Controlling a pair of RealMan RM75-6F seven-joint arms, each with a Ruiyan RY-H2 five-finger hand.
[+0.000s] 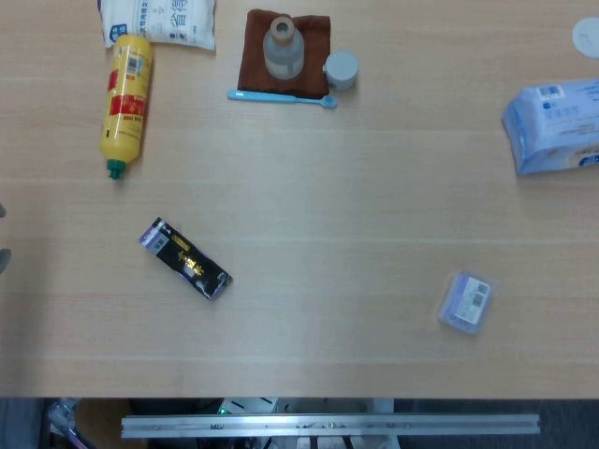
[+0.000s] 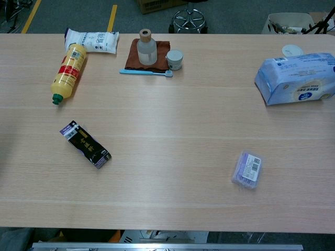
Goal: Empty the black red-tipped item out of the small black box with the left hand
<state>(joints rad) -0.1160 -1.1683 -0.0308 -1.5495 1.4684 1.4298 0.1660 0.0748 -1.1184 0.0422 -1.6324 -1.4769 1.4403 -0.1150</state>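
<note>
The small black box (image 1: pixel 184 258) with gold lettering lies flat on the left part of the wooden table (image 1: pixel 328 206), set diagonally with a purple end flap toward the upper left. The chest view shows the same box (image 2: pixel 85 144). No black red-tipped item is visible outside it. Two small grey tips at the left edge of the head view look like fingertips (image 1: pixel 3 211) of my left hand, well left of the box and apart from it. Too little of that hand shows to tell how it is held. My right hand appears in neither view.
At the back left lie a yellow bottle (image 1: pixel 126 103) and a white bag (image 1: pixel 159 21). Back centre holds a brown cloth (image 1: pixel 284 61) with a glass bottle, a small grey cup (image 1: pixel 341 70) and a blue toothbrush (image 1: pixel 281 96). A tissue pack (image 1: pixel 557 126) and a small purple packet (image 1: pixel 465 301) sit on the right.
</note>
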